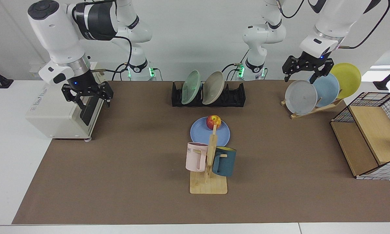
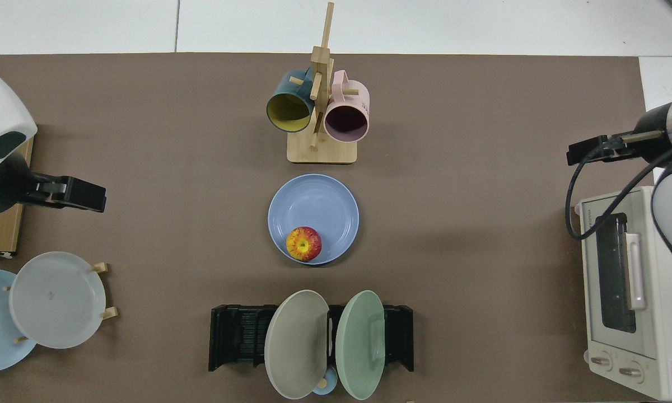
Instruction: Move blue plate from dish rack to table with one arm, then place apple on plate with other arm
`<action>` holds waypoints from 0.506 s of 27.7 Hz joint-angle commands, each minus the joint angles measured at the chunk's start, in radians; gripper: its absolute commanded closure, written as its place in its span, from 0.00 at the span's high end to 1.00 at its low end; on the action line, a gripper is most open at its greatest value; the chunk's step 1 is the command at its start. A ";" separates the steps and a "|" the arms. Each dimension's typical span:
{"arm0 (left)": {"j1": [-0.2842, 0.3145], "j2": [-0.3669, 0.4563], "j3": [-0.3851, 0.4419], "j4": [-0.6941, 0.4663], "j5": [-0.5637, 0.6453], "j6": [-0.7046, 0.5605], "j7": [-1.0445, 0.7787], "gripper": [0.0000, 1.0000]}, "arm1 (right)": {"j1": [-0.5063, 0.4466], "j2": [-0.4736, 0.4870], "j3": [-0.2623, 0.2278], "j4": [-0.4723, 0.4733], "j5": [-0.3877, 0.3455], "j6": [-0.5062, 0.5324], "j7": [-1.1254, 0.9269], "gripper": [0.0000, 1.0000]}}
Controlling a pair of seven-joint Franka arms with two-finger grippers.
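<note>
Apple (image 1: pixel 213 122) rests on blue plate (image 1: pixel 210 132) — both tools apart.

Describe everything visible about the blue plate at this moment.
The blue plate is round, shallow and matte periwinkle, with a low raised rim; it looks like plastic or ceramic. It lies flat on the brown mat of the table, between the dish rack and the wooden mug stand, touching neither. The apple sits inside it, off-centre toward the rack. No gripper touches it.

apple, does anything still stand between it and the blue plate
Nothing visible does: the apple already sits on the blue plate, near its rim toward the dish rack. Both grippers are off to the sides.
</note>
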State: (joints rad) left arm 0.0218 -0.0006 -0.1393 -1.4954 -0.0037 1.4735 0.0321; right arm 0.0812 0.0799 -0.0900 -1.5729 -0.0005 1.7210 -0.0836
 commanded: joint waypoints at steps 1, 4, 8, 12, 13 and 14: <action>0.006 -0.007 0.000 0.017 -0.006 -0.027 -0.009 1.00 | -0.020 -0.058 0.007 -0.044 -0.013 -0.026 -0.015 1.00; 0.006 -0.009 0.000 0.017 -0.006 -0.027 -0.009 1.00 | -0.043 -0.092 0.007 -0.097 -0.010 0.037 -0.015 1.00; 0.006 -0.010 0.000 0.017 -0.006 -0.027 -0.009 1.00 | -0.049 -0.129 0.007 -0.157 -0.003 0.058 -0.022 1.00; 0.006 -0.013 0.000 0.017 -0.006 -0.027 -0.009 1.00 | -0.058 -0.186 0.007 -0.239 0.001 0.087 -0.016 1.00; 0.006 -0.013 0.000 0.017 -0.006 -0.027 -0.009 1.00 | -0.057 -0.198 0.007 -0.260 0.001 0.098 -0.015 1.00; 0.006 -0.013 0.000 0.017 -0.006 -0.027 -0.009 1.00 | -0.058 -0.212 0.007 -0.278 0.001 0.107 -0.013 1.00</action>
State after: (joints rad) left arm 0.0218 -0.0099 -0.1392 -1.4950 -0.0037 1.4731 0.0320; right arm 0.0412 -0.0268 -0.0951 -1.7051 -0.0005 1.7565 -0.0836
